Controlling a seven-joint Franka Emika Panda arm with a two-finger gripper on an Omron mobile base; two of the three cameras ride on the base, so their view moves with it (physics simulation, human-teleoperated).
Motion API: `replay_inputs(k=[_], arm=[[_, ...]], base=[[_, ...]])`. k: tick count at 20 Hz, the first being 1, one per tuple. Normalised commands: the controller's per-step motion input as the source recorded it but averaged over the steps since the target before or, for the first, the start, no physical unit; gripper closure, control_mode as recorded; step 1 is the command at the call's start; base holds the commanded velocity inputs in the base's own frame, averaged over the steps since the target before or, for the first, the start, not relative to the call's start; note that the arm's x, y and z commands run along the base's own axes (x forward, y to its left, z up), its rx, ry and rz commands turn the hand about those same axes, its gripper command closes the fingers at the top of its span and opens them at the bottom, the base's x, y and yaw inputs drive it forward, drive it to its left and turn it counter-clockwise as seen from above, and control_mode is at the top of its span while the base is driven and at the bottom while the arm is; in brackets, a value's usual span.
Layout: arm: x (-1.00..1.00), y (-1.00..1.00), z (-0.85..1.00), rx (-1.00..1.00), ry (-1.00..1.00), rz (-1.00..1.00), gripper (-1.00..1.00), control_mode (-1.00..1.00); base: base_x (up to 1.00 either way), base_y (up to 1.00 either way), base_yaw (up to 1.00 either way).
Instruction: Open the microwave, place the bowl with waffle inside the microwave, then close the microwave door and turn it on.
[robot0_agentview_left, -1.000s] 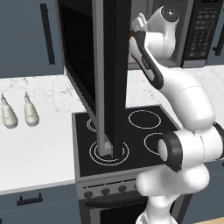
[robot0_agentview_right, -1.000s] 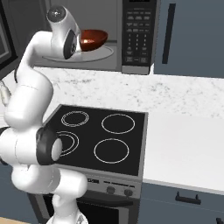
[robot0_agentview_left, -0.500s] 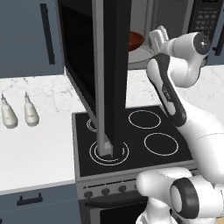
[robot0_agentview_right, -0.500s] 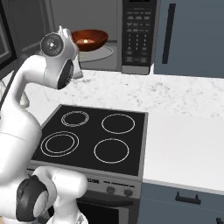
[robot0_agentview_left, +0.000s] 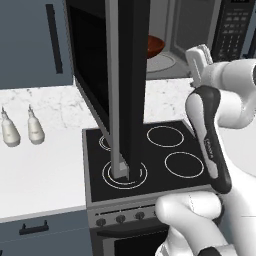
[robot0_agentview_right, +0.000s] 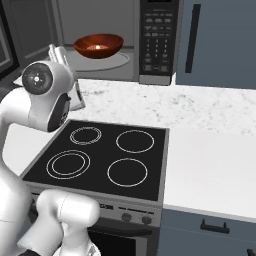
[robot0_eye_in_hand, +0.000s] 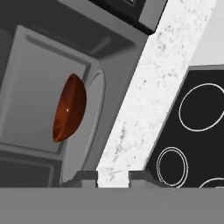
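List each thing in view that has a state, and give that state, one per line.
microwave door: swung wide open, out over the stovetop.
microwave: open, cavity exposed.
bowl: inside the microwave, upright on the round tray.
waffle: in the bowl.
gripper: empty, fingers apart, outside the microwave and clear of the bowl.
stovetop: nothing on its rings.
two bottles: upright on the counter.

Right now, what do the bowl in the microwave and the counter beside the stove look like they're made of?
The bowl looks like glazed ceramic, or maybe glossy plastic: reddish-brown, with a bright sheen inside. The counter looks like polished marble or similar stone: plain, even white. Both are rendered surfaces, so that is only a guess.
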Motion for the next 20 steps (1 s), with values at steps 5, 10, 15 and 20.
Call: replay_inputs(k=[5,10,15,20], arm=[[-1.0,0.17,0.0,-0.05,0.0,0.0,1.0,-1.0],[-1.0,0.33,0.0,-0.07,0.0,0.0,1.0,-1.0],[-1.0,0.23,0.12,-0.04,0.0,0.0,1.0,-1.0],[-1.0,0.27,0.17,0.0,0.0,0.0,1.0,-1.0]], base=[[0.0,0.0,0.0],[0.0,0.0,0.0],[0.0,0.0,0.0],[0.0,0.0,0.0]])
